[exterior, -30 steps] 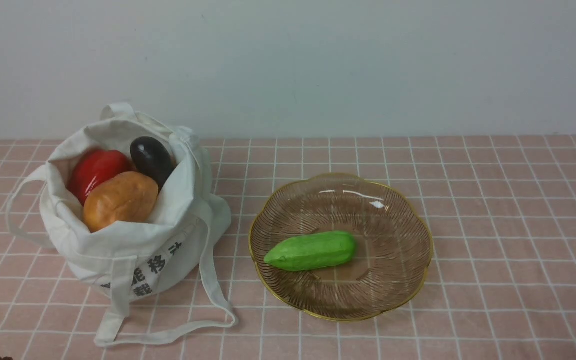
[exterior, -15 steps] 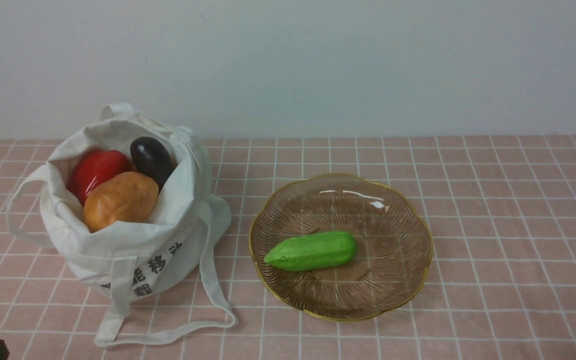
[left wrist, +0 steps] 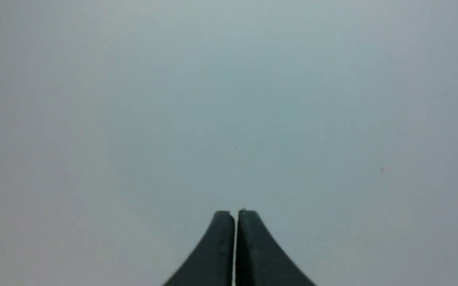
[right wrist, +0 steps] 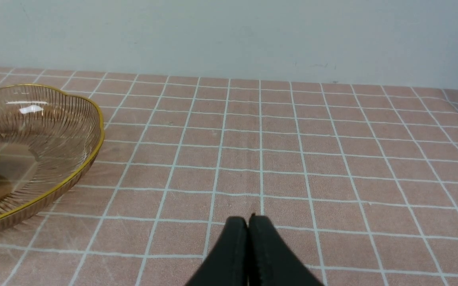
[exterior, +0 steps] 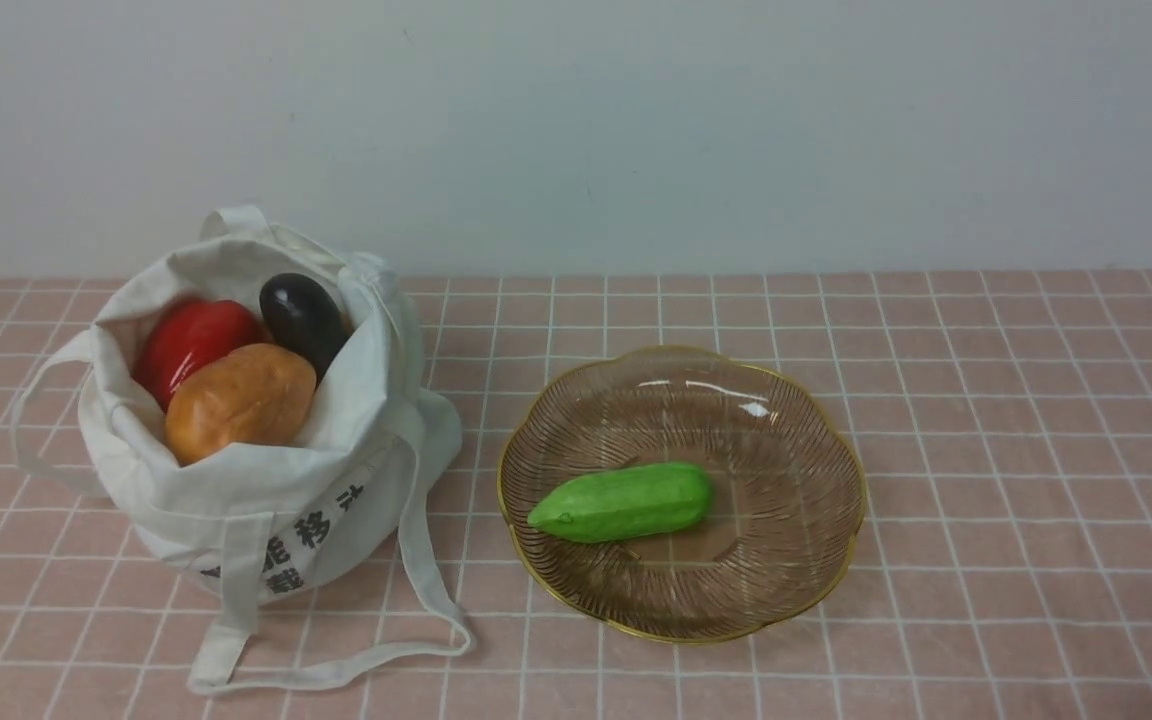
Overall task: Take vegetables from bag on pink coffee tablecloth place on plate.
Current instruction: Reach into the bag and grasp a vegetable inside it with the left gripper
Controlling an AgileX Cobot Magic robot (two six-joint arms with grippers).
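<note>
Pointing at the plain pale wall (left wrist: 229,99), the left gripper (left wrist: 235,212) keeps its two dark fingers pressed together, with only a thin line between them, and it holds nothing. The wall fills the whole left wrist view around these fingers.

The right gripper (right wrist: 248,217) is also closed and empty, its fingertips touching each other. It hangs low over the pink coffee tablecloth (right wrist: 312,159) and is aimed forward toward the wall, almost level with the cloth. The plate (right wrist: 94,119) stands near it at one side, clearly apart from it.

In the front view the bag (exterior: 266,480) stands on the left part of the tablecloth with its mouth open upward. Inside it lie a red pepper (exterior: 191,340), a dark eggplant (exterior: 303,318) and an orange-brown potato (exterior: 241,398), all three touching. One long strap (exterior: 426,600) lies in a loop on the cloth in front of the bag. The plate stands to the right of the bag, near it but not touching. The green gourd (exterior: 624,502) lies on its side in the plate, its pointed end toward the bag.
</note>
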